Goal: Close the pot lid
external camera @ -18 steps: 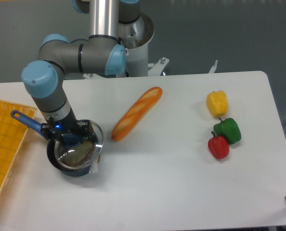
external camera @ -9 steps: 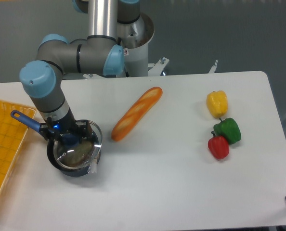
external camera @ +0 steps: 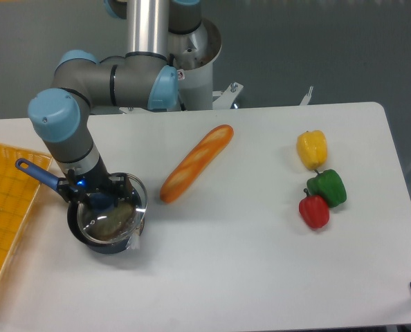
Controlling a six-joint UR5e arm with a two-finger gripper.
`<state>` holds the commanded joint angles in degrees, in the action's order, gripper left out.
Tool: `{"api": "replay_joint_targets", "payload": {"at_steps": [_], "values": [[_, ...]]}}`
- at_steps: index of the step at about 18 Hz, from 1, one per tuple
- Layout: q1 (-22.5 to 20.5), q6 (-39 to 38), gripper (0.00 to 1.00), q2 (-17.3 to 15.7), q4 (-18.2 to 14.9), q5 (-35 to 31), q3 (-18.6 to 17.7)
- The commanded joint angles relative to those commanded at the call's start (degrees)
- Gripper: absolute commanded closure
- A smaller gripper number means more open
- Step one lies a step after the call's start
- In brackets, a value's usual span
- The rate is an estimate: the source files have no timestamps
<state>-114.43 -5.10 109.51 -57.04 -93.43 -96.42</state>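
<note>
holding station w/ the claw [external camera: 103,200] low over the pot [external camera: 102,228], front-left of table [external camera: 247,249]. can't tell its state from this view: fingers sit right at the pot lid [external camera: 112,220] centre where the knob should be, prob. pinching it, but wrist hides the contact.

- pot lid: glass, rim roughly matching the pot mouth, looks a touch tilted, right edge riding high near pot rim. seated or not, can't confirm.
- pot: black, blue handle [external camera: 36,173] pointing back-left toward the orange tray [external camera: 5,207].
- step, my read: final lowering/seating of lid. next move needs lid levelled and centred, short descent, then release and straight lift off.
- outward: baguette [external camera: 195,163] lying diagonal just right of pot, not touching.
- far right: yellow pepper [external camera: 312,148], green pepper [external camera: 327,187], red pepper [external camera: 314,210], clustered, well apart from the work.
</note>
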Motion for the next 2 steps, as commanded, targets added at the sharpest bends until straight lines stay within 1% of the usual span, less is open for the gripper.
{"api": "replay_joint_targets", "payload": {"at_steps": [2], "values": [[0.0,0.0,0.36,0.0,0.0,-0.1,0.0]]}}
